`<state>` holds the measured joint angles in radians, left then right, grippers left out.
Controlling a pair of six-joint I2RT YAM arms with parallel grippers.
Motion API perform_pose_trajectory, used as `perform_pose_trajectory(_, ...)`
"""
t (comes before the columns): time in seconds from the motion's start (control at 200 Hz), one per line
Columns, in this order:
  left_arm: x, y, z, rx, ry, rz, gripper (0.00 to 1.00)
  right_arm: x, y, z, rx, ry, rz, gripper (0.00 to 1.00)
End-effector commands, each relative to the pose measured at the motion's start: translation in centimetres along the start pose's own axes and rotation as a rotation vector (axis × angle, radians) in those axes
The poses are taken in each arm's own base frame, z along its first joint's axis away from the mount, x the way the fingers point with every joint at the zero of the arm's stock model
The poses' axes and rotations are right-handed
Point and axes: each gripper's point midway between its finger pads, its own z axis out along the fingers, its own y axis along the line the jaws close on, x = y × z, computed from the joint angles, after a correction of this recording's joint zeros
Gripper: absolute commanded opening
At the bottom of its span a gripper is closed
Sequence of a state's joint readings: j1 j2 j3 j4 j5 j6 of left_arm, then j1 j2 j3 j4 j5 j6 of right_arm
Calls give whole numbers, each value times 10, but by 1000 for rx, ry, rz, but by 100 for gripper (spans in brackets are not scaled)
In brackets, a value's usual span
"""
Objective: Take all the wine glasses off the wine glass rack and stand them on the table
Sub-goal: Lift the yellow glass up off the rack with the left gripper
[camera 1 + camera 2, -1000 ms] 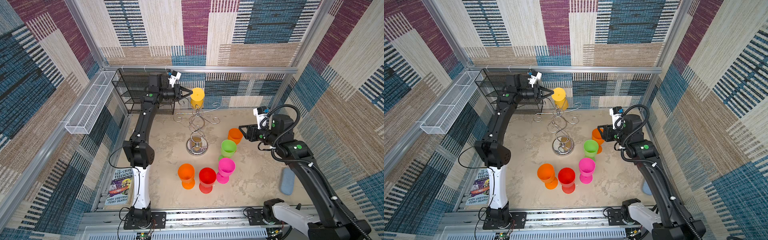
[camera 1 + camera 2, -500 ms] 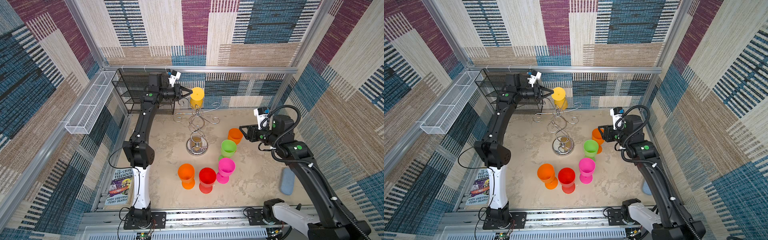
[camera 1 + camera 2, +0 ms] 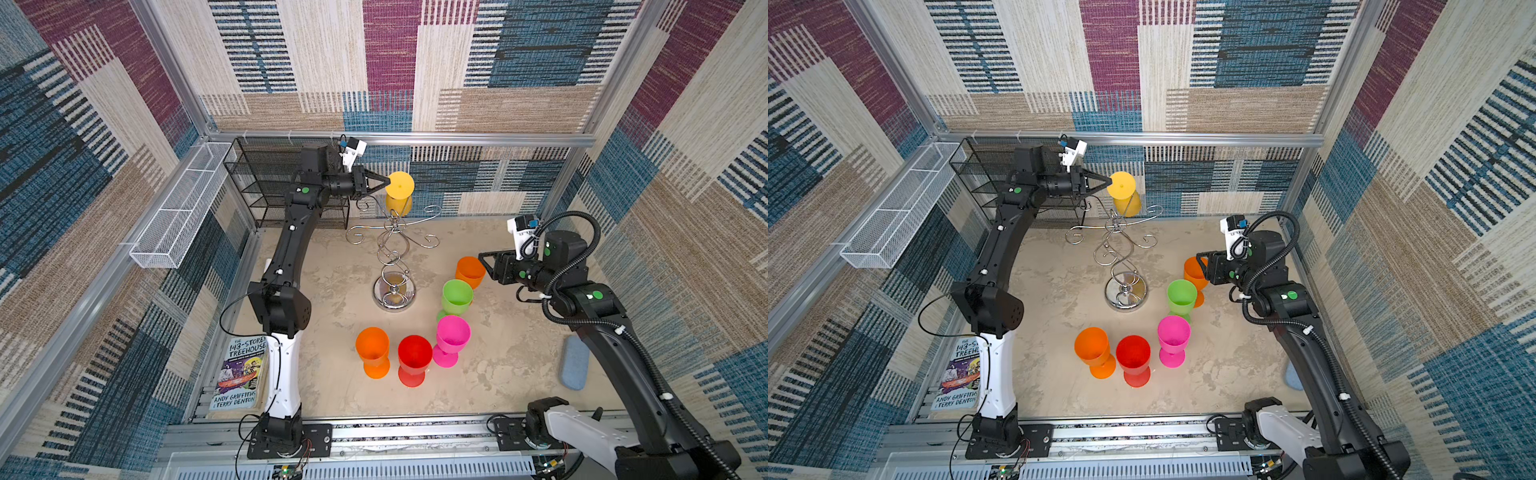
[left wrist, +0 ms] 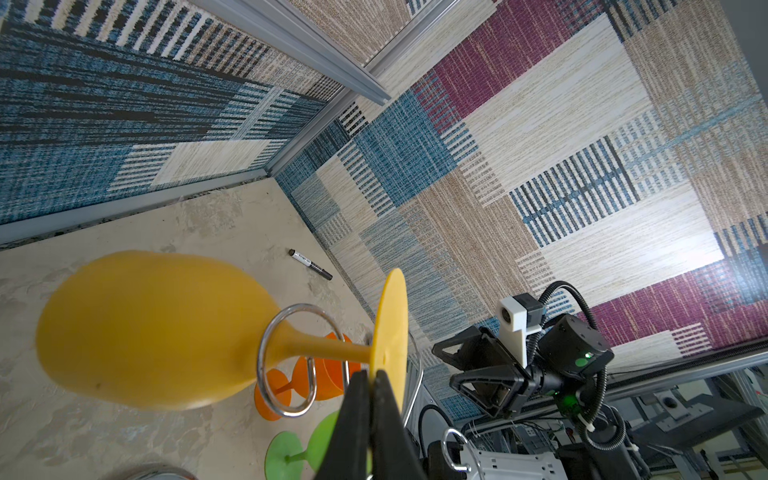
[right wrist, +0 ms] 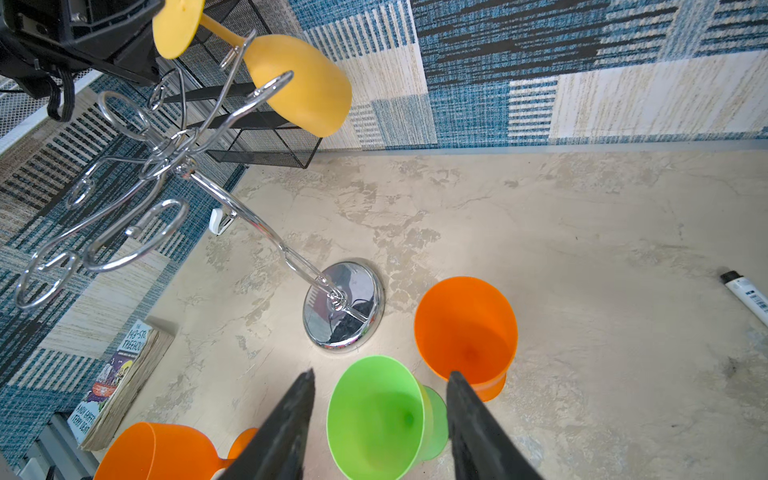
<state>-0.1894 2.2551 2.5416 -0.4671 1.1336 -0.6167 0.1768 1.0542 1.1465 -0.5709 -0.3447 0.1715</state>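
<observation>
Grip comes first: the left gripper [image 4: 371,376] has its jaws pinched together on the thin edge of the foot [image 4: 390,328] of the yellow wine glass [image 3: 398,203]. The glass hangs bowl-down from a far arm of the wine glass rack [image 3: 394,293], at the far middle of the table. In the left wrist view the stem [image 4: 328,351] runs through a chrome loop [image 4: 296,306], so I judge a straight lift would catch the bowl on the wire. I would draw the glass out along the arm's open slot, level and slow. I would keep the stem centred until it clears the curl, and only then lift. My pinch on that slick rim looks shallow, and any twist could let it slip. The right gripper [image 5: 380,374] hangs with its jaws apart and empty over the green glass [image 5: 374,419] and orange glass [image 5: 465,332] on the right. I'd leave it parked.
</observation>
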Motion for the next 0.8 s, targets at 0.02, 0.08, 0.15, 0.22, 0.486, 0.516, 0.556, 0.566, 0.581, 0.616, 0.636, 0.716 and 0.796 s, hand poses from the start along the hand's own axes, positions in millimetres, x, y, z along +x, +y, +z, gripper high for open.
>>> perform_pose_trajectory(0.02,-5,-9,2,39,-4,20,0,-7,4,-1,-19,-31,-13,53)
perform_pose_trajectory(0.08,-4,-7,4,40,-1,14,0,-6,4,-1,-19,-29,-12,53)
perform_pose_trajectory(0.15,-2,-7,6,43,5,16,0,-6,3,-2,-17,-30,-14,53)
perform_pose_trajectory(0.22,0,-10,8,51,10,24,0,-5,2,-2,-15,-30,-13,53)
perform_pose_trajectory(0.486,6,-25,5,58,24,43,0,-4,2,-3,-16,-31,-12,53)
perform_pose_trajectory(0.516,8,-25,4,50,29,44,0,-4,1,-2,-17,-30,-11,53)
perform_pose_trajectory(0.556,11,-24,3,36,36,46,0,-3,1,-2,-18,-29,-11,53)
perform_pose_trajectory(0.566,12,-23,3,31,37,45,0,-3,1,-2,-17,-29,-9,53)
perform_pose_trajectory(0.581,12,-23,2,27,38,48,0,-3,1,-2,-17,-28,-8,53)
perform_pose_trajectory(0.616,15,-23,1,19,44,48,0,-3,2,-2,-21,-28,-9,53)
perform_pose_trajectory(0.636,15,-23,0,16,46,49,0,-3,2,-1,-21,-29,-10,53)
perform_pose_trajectory(0.716,19,-21,-2,4,55,45,0,-2,1,-2,-19,-28,-9,53)
perform_pose_trajectory(0.796,21,-18,-6,-21,57,47,0,-2,1,-2,-21,-28,-9,53)
